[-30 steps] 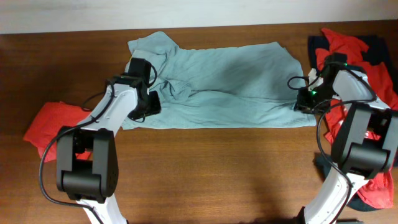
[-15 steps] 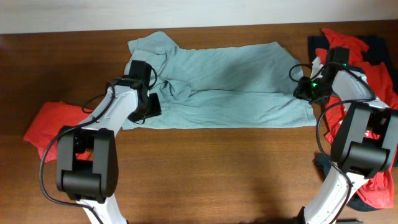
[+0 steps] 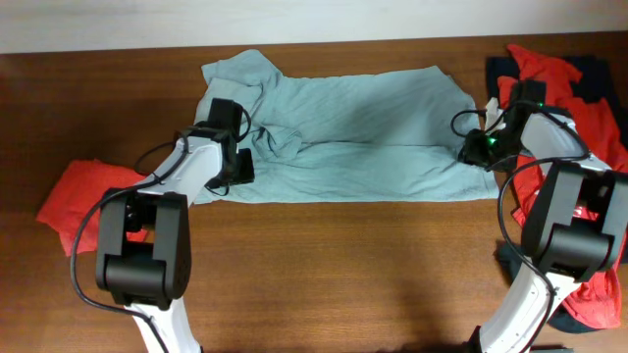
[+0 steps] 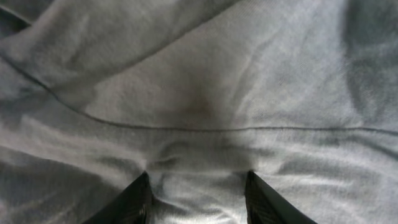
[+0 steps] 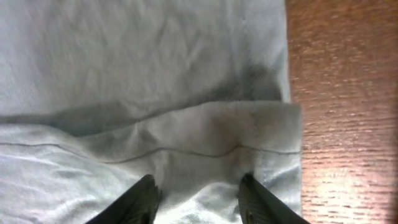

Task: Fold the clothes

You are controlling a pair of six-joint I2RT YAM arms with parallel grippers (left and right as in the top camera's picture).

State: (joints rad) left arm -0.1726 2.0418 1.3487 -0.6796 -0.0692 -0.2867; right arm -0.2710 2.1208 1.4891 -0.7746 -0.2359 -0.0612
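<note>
A pale blue-grey shirt (image 3: 363,137) lies spread flat across the far half of the wooden table (image 3: 324,265). My left gripper (image 3: 240,147) is down on a rumpled patch near the shirt's left end. In the left wrist view its fingers (image 4: 198,196) are apart, with the cloth (image 4: 199,93) bulging between them. My right gripper (image 3: 475,149) is at the shirt's right edge. In the right wrist view its fingers (image 5: 198,199) are apart over a folded-over hem (image 5: 205,134), with bare wood (image 5: 342,93) just to the right.
A red garment (image 3: 83,191) lies at the left edge of the table. A pile of red and dark clothes (image 3: 579,88) lies at the far right, and more red cloth (image 3: 594,294) lies by the right arm's base.
My right gripper has moved up along the shirt's right edge, then slightly back down and left. My left gripper has stayed in place on the rumpled patch.
</note>
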